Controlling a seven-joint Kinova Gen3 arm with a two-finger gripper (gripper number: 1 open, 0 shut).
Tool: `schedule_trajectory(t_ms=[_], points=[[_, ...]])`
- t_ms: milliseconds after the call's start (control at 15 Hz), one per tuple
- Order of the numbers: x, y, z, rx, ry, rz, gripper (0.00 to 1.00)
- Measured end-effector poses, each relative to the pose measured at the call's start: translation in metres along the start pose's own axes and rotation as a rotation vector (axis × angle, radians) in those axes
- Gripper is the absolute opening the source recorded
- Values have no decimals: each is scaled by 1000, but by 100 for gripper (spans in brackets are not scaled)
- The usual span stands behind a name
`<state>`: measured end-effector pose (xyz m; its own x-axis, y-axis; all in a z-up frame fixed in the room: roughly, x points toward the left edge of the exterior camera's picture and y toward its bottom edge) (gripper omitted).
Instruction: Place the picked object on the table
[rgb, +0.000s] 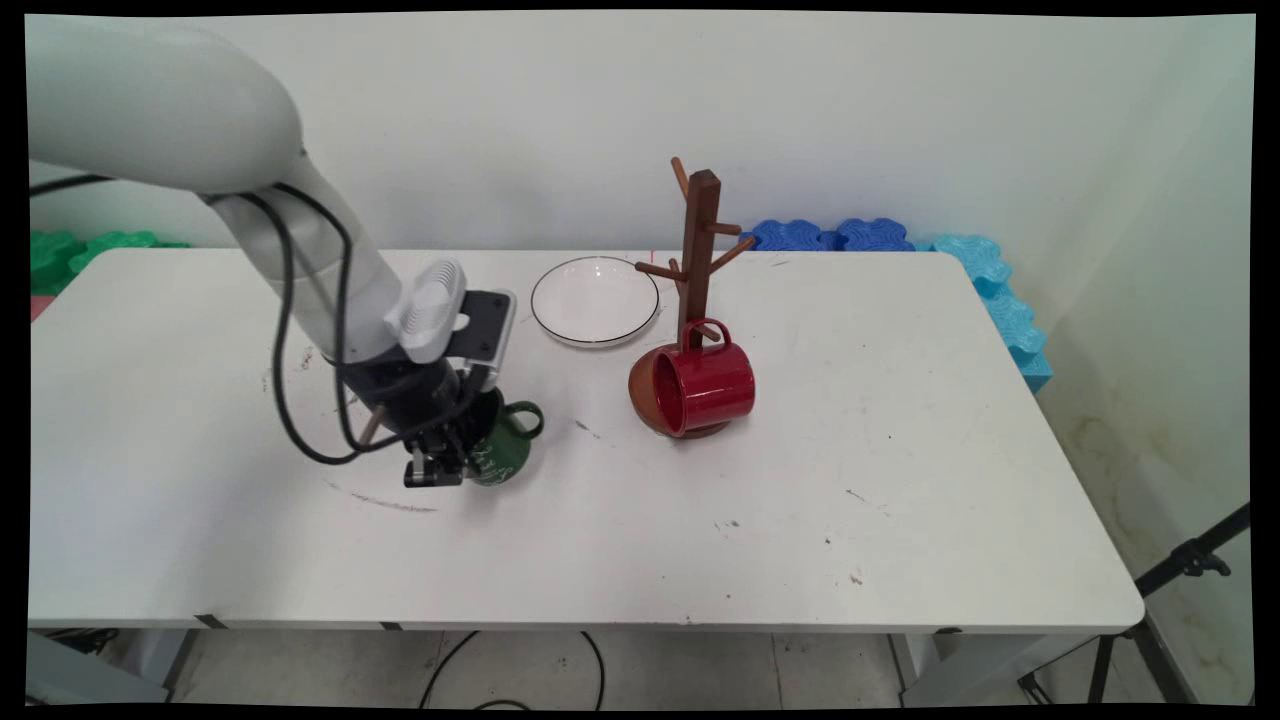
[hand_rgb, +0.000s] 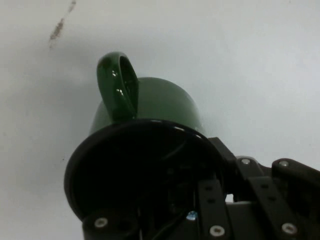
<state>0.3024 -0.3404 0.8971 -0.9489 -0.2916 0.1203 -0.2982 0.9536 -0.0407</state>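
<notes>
A dark green mug (rgb: 507, 455) with a black inside is at the table's left-middle, tilted, its handle (rgb: 527, 418) toward the right. My gripper (rgb: 446, 468) comes down on its left side and is shut on the mug's rim, one finger inside the mouth and one outside. The hand view shows the mug (hand_rgb: 160, 102) close up, handle (hand_rgb: 118, 90) on top and the black rim just ahead of the gripper (hand_rgb: 227, 172). I cannot tell whether the mug's base touches the table (rgb: 640, 540).
A wooden mug tree (rgb: 699, 240) stands at mid-table with a red mug (rgb: 702, 386) hung on its lowest peg, over the round base. A white plate (rgb: 594, 300) lies behind, left of the tree. Blue foam blocks (rgb: 830, 235) line the far right edge.
</notes>
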Motion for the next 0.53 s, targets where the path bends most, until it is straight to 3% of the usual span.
schedule_trajectory(t_ms=[533], points=[[12,-6,23,5,-31,-25,0]])
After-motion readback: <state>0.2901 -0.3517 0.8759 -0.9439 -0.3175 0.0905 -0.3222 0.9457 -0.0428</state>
